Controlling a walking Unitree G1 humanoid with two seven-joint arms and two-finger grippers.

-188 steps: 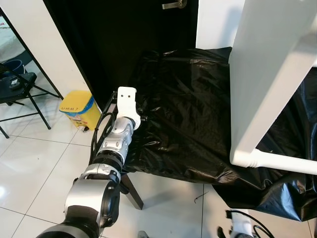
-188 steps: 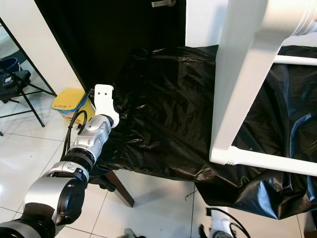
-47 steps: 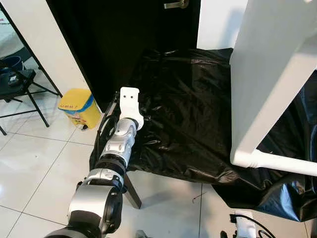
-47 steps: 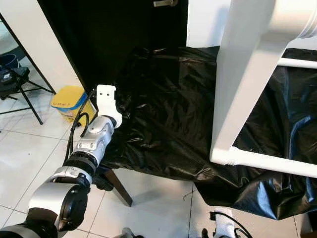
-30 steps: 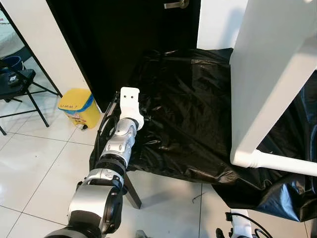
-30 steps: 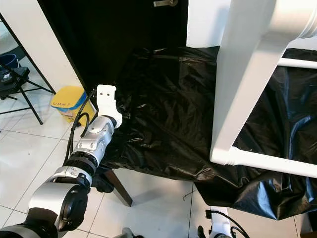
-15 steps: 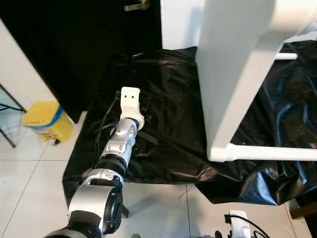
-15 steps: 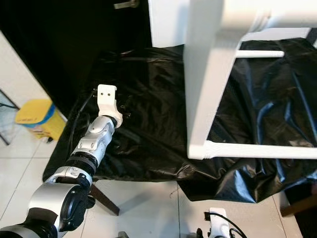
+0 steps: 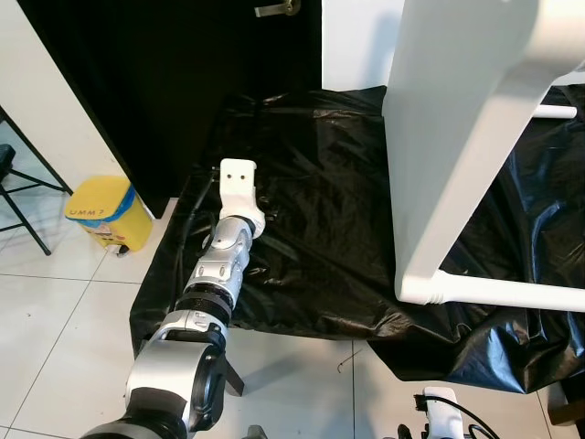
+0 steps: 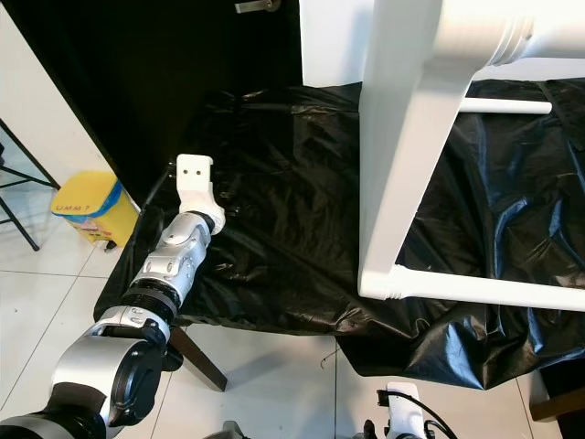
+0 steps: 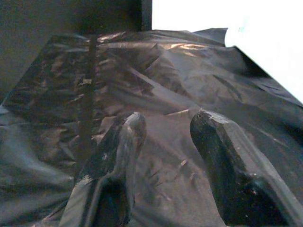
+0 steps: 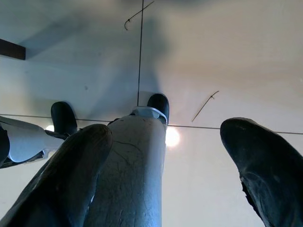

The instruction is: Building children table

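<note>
The white children's table (image 9: 457, 119) stands on a surface draped in a black plastic sheet (image 9: 320, 229); a broad white panel rises at the right, with a round white rail (image 9: 503, 293) running along its foot. My left arm (image 9: 224, 261) stretches forward over the sheet's left part. In the left wrist view my left gripper (image 11: 170, 120) is open just above the sheet, holding nothing, with the white table to one side. My right arm (image 9: 441, 407) hangs low. My right gripper (image 12: 170, 142) is open and points down at the tiled floor and my own leg (image 12: 137, 165).
A yellow bin (image 9: 102, 212) stands on the white tiles left of the draped surface. Behind it is a black door with a metal handle (image 9: 274, 9). A dark wooden leg (image 10: 196, 358) shows under the sheet's front edge. A folding chair's legs (image 9: 18, 183) are at the far left.
The camera has swung, so the whole scene has shifted in the picture. My left arm stays stretched over the sheet with the gripper open. Nothing was taken hold of.
</note>
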